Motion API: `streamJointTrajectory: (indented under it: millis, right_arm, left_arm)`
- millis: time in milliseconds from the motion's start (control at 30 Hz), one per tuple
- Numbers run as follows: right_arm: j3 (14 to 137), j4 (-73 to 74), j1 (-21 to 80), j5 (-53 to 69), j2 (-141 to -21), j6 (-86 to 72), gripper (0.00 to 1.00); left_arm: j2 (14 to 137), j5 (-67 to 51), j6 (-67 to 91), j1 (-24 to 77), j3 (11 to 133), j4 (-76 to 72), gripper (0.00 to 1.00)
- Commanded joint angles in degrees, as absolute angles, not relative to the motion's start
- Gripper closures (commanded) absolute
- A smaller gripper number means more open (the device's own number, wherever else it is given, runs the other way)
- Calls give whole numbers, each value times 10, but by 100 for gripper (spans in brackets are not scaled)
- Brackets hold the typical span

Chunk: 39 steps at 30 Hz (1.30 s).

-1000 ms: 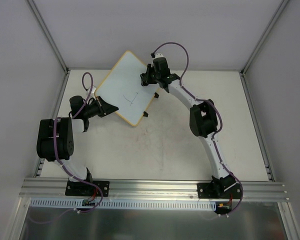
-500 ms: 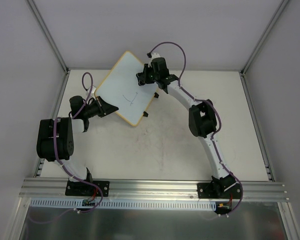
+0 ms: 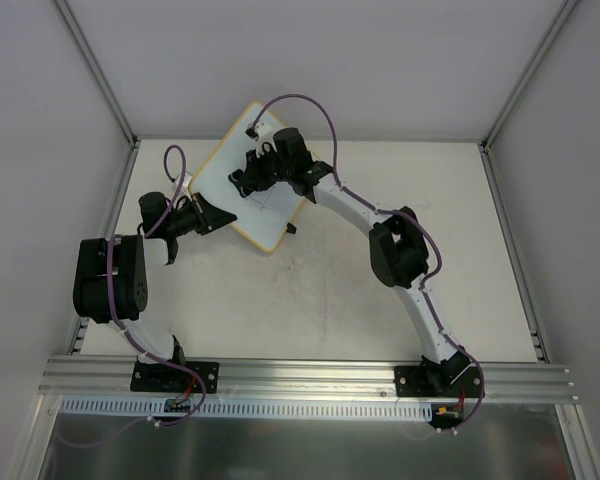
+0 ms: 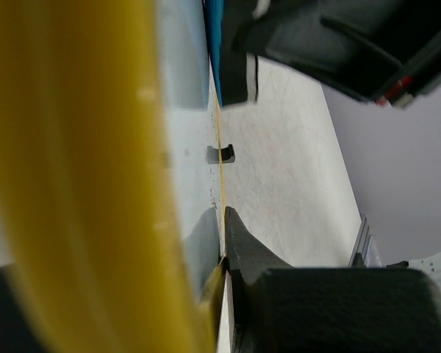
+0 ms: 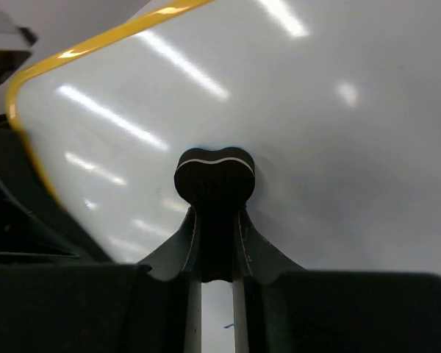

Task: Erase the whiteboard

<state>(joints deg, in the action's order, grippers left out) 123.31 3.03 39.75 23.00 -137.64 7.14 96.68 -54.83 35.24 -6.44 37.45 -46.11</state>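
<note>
The whiteboard [image 3: 216,181], white with a thin yellow frame, is held tilted at the back left of the table. My left gripper [image 3: 208,215] is shut on its near-left edge; in the left wrist view the dark finger [image 4: 244,246] presses against the yellow frame [image 4: 81,176]. My right gripper [image 3: 243,183] is over the board's middle, shut on a black eraser [image 5: 214,176] whose rounded head touches the glossy board [image 5: 338,147]. A small blue pen mark [image 5: 226,324] shows between the right fingers [image 5: 169,250].
A black clip foot [image 3: 291,228] sticks out at the board's lower right edge and also shows in the left wrist view as a clip foot [image 4: 220,154]. The speckled table [image 3: 380,300] is bounded by white walls and metal rails [image 3: 310,375].
My right arm swept left across the board with the eraser, from near the board's right edge to its middle. The left arm and the board have stayed put.
</note>
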Motion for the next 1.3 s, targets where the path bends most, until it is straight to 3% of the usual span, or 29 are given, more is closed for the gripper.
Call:
streamJointTrajectory:
  millis: [0,267,533,800,1267]
  right_arm:
    - [1202,33,439,311,-1337,96,100]
    - [1113,27,452,226,-1310,81,100]
    - [1112,28,426,137,-1320,29,100]
    - [1172,76,358,125,-1364,-13,100]
    - [1161,127,294,98,-1390,-84,100]
  left_arm:
    - [967,-573,312,-55,359,-447,100]
    - [965,-574,313,-55,358,-449,100]
    - [963,-573,314,-55,354,-454,100]
    - [964,-573,315,-55,354,-455,100]
    - [965,-573,315,-55,355,-454,100]
